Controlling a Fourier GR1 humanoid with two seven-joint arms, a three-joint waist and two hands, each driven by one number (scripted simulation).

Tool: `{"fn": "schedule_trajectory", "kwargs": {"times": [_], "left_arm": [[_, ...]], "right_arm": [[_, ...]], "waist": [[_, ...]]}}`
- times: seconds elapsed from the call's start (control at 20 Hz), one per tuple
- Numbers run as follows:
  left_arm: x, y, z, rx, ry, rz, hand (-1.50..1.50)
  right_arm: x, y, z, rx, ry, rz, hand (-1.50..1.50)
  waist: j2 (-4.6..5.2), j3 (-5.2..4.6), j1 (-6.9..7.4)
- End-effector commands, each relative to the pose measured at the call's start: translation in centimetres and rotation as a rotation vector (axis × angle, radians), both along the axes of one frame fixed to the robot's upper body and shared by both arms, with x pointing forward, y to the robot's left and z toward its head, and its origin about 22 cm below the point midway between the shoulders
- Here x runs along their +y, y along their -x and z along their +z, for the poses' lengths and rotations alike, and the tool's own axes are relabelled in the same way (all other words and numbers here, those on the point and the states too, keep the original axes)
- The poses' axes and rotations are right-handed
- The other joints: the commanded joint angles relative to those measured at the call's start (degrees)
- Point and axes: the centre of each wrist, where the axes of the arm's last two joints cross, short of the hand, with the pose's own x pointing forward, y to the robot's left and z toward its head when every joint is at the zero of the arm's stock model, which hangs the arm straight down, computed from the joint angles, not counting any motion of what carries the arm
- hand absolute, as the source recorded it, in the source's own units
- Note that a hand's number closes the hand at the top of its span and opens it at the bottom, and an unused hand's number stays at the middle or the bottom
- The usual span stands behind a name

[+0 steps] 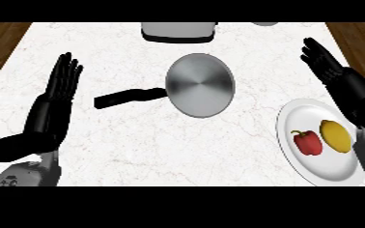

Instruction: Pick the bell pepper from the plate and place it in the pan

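Note:
A red bell pepper lies on the white plate at the right, with a yellow lemon beside it. The steel pan sits mid-counter, its black handle pointing left. My right hand is open, fingers straight, hovering above the plate's far edge and apart from the pepper. My left hand rests open at the left, fingers up, holding nothing.
A grey appliance stands at the counter's back edge, behind the pan. A small grey object shows at the back right. Wooden floor borders the marble counter on both sides.

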Motion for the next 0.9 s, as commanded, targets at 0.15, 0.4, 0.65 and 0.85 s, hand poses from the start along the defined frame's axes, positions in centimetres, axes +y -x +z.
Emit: {"fn": "schedule_trajectory", "kwargs": {"times": [0.15,0.4,0.65,0.85], "left_arm": [[6.3,1.5,-3.5,0.322,-0.126,0.231,0.0],[8.1,3.4,-6.1,0.509,-0.179,0.323,0.0],[9.8,3.0,-6.0,0.612,-0.206,0.375,0.0],[10.8,0.2,-4.7,0.629,-0.206,0.372,0.0]], "right_arm": [[3.5,1.0,1.4,-0.154,-0.136,0.459,-1.5],[-1.4,1.0,9.9,-0.499,0.416,0.203,1.5],[-6.7,5.1,-5.4,-0.454,-0.352,0.116,-1.5],[-10.1,8.1,-6.6,-0.481,-0.249,0.276,-1.5]], "waist": [[0.66,2.4,0.56],[-0.85,1.52,-3.75],[0.7,2.61,-2.92],[0.54,2.26,-2.58]]}}
